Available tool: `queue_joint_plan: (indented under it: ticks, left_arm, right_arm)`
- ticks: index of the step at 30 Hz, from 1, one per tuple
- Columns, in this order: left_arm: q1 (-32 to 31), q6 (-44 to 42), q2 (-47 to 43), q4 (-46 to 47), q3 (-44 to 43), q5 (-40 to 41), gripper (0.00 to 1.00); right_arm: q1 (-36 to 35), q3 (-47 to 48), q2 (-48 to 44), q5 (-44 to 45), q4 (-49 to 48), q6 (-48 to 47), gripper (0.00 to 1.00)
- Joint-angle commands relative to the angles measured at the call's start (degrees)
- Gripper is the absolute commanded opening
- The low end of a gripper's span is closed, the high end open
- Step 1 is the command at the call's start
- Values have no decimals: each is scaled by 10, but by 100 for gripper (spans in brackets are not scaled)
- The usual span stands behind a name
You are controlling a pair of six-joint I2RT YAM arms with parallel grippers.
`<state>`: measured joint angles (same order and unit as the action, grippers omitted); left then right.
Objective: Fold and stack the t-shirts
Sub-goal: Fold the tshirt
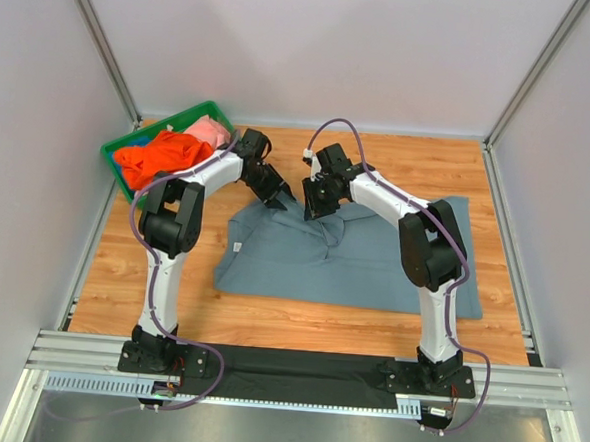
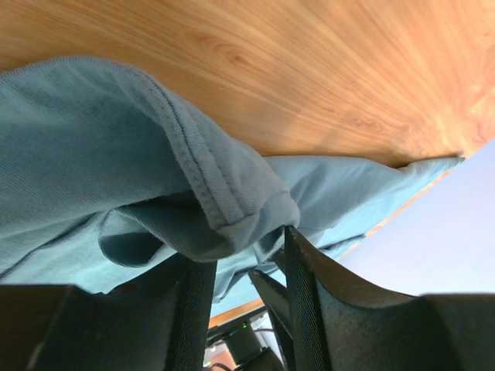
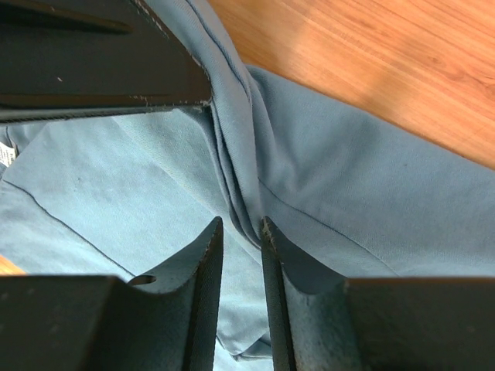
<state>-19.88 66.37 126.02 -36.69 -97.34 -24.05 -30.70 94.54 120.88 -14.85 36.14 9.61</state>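
**Both grippers at the far edge of the grey-blue t-shirt**

The wooden surface (image 1: 269,320) fills the space between the pale enclosure walls. The slate grey-blue t-shirt (image 1: 372,271) lies spread across its middle and right, mostly flat. Its near edge runs roughly parallel to the arm bases, and its far edge is drawn up into creases where the two arms meet it.

The green plastic bin (image 1: 112,153) sits at the far left corner of the surface, apart from the grey-blue t-shirt. A bright orange t-shirt (image 1: 164,155) is heaped inside it. A pale pink t-shirt (image 1: 210,131) is bundled just beyond the orange one, toward the bin's far end.

The left gripper (image 1: 276,197) is at the far left part of the grey-blue t-shirt's upper edge. In its wrist view the left gripper (image 2: 246,267) has a rolled, stitched hem bunched between its two dark fingers (image 2: 298,294), and the cloth there is raised off the wood.

The right gripper (image 1: 316,207) is just beside it, over the middle of the same edge. Its wrist view shows the right gripper (image 3: 240,239) closed to a narrow slit, with a thin ridge of blue fabric pinched in it.

A small white neck label (image 1: 237,248) shows near the garment's left edge, nearer the bases than the left gripper.
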Motion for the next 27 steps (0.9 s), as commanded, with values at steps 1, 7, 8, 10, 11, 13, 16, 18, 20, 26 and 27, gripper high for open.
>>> queue_joint_plan:
  ticks: [1, 7, 8, 10, 11, 13, 16, 18, 20, 26, 27]
  left_arm:
    - [-2, 20, -17, -5, -34, 8, 47]
    - [-2, 21, -9, -14, -40, 14, 47]
    - [-2, 20, -5, -18, -42, 14, 47]
    - [-2, 21, 0, -22, -43, 12, 44]
    - [-2, 20, 2, -23, -43, 11, 43]
    - [-2, 21, 5, -24, -43, 12, 42]
    - [-2, 23, 6, -22, -42, 12, 37]
    - [-2, 24, 8, -17, -43, 11, 36]
    - [-2, 27, 11, -17, -44, 10, 34]
    - [-2, 25, 11, -21, -44, 12, 29]
    - [-2, 25, 12, -21, -44, 13, 28]
  right_arm:
    - [-3, 6, -21, -4, -12, -1, 27]
    - [-2, 17, -13, -7, -8, 0, 27]
    - [-3, 16, -13, -7, -9, 0, 27]
    - [-2, 18, -11, -8, -9, -1, 27]
    - [-3, 19, -10, -8, -9, -1, 27]
    - [-3, 21, -9, -8, -7, -1, 27]
    - [-3, 20, -10, -7, -5, -2, 27]
    - [-3, 20, -10, -6, -6, -3, 27]
    - [-3, 20, -9, -5, -6, -4, 27]
    - [-3, 21, -11, -2, -5, -5, 27]
    - [-2, 21, -11, -2, -5, -5, 28]
